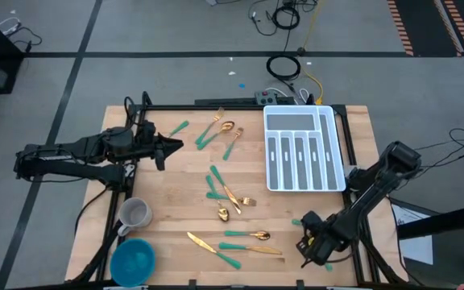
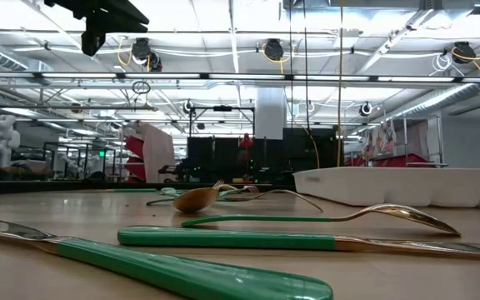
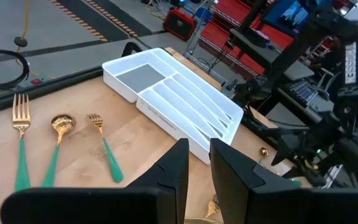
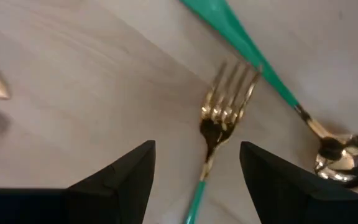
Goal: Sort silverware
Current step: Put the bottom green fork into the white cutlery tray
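On the wooden table your silverware lies scattered: small forks, spoons and knives with shiny gold heads and teal-green handles; one group sits near the far edge, beside the white compartmented tray at the far right; another fills the middle; two knives and a spoon lie toward the near edge; a grey mug and a blue bowl stand at the near left corner, apart from the cutlery; your right gripper hangs low at the near right, fingers spread wide and holding nothing; a gold fork lies on the wood between them, a spoon just beside it; your left gripper hovers over the left side, fingers narrowly apart, empty, pointing toward the tray.
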Tool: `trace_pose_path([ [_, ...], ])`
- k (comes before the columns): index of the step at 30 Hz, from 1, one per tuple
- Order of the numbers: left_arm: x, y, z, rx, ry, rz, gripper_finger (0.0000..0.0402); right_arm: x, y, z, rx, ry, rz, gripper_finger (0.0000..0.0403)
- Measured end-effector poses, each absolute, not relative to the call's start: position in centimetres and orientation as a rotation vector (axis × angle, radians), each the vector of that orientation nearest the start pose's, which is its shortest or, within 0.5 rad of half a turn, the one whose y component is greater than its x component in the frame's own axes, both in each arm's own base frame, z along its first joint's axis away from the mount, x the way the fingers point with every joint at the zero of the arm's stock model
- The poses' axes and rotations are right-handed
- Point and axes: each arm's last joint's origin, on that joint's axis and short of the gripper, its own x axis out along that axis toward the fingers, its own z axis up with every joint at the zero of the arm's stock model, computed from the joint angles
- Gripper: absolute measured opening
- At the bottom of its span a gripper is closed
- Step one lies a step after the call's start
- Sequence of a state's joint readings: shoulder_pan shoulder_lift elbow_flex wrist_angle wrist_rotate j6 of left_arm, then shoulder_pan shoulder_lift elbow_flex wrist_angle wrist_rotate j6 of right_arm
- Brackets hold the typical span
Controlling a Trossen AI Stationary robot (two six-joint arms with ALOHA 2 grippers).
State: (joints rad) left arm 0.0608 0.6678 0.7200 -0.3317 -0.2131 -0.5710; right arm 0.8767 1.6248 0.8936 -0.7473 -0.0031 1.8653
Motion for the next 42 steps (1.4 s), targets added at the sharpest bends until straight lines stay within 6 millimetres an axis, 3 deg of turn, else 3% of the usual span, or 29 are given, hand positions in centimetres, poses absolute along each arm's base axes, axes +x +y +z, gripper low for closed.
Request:
trace_pose_path([
  [6, 14.6, 1.5, 31.3, -0.543, 0.193, 0.344, 0.0073, 16.2, 21.8, 13.8, 0.849, 1.459, -0.735, 0.0226],
  [10, 14.6, 1.5, 31.3, -0.542, 0.195, 0.346, 0.0073, 15.9, 22.1, 13.6, 0.862, 1.447, -0.748, 0.0198],
  [19, 15.1, 1.5, 31.0, -0.53, 0.219, 0.355, 0.0073, 16.0, 22.3, 13.6, 0.889, 1.463, -0.741, 0.0015],
  [29, 15.3, 1.6, 30.9, -0.53, 0.228, 0.357, 0.0073, 16.4, 22.5, 14.0, 0.924, 1.45, -0.772, 0.0002],
  [35, 15.3, 1.6, 30.9, -0.53, 0.229, 0.357, 0.0073, 17.8, 22.7, 16.3, 0.91, 1.39, -0.792, 0.0001],
  [42, 15.3, 1.6, 30.9, -0.53, 0.229, 0.357, 0.0073, 20.0, 21.1, 18.6, 0.812, 1.355, -0.826, 0.0],
])
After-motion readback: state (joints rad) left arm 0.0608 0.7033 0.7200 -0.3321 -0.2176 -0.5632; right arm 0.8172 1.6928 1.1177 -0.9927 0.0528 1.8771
